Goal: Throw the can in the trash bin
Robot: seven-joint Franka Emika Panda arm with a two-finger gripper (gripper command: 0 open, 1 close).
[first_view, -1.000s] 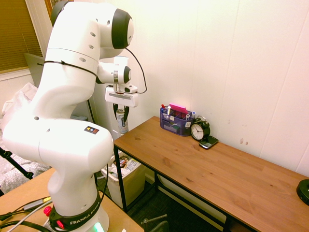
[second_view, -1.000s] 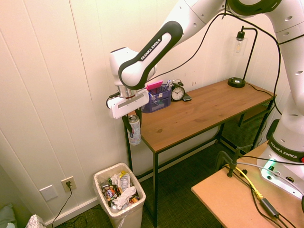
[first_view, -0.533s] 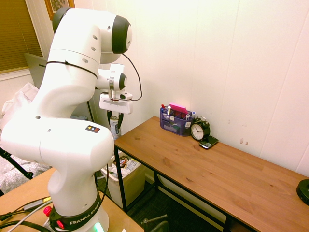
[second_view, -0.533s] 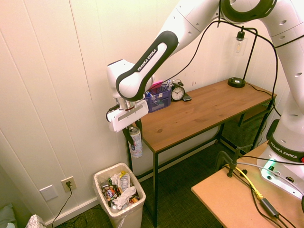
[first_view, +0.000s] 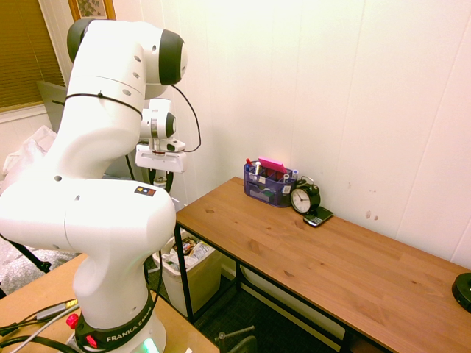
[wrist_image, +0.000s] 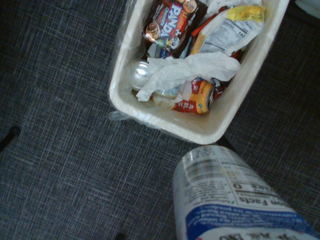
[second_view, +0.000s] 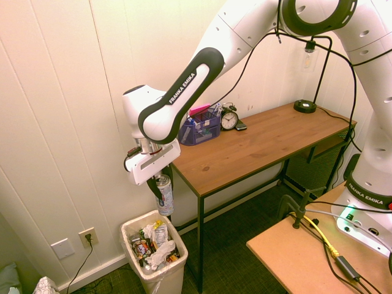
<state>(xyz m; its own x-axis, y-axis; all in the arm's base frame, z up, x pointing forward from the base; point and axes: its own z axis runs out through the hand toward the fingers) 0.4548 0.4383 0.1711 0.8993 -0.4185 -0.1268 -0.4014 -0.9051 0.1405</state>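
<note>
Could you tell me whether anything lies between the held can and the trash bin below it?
Nothing does. In the second exterior view the can, clamped in the pincer, hangs in open air just above the trash bin; only the bin's own rubbish lies beneath.

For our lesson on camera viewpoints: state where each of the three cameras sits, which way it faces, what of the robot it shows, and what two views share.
First exterior view: beside the arm's base, facing the desk and wall; the arm fills its left.
Second exterior view: opposite side, high, facing the desk end; shows arm, tool, can, trash bin.
Wrist view: on the wrist, looking down at the trash bin; no robot parts, only the can.
Shared: can and bin appear in both the second exterior and wrist views.
</note>
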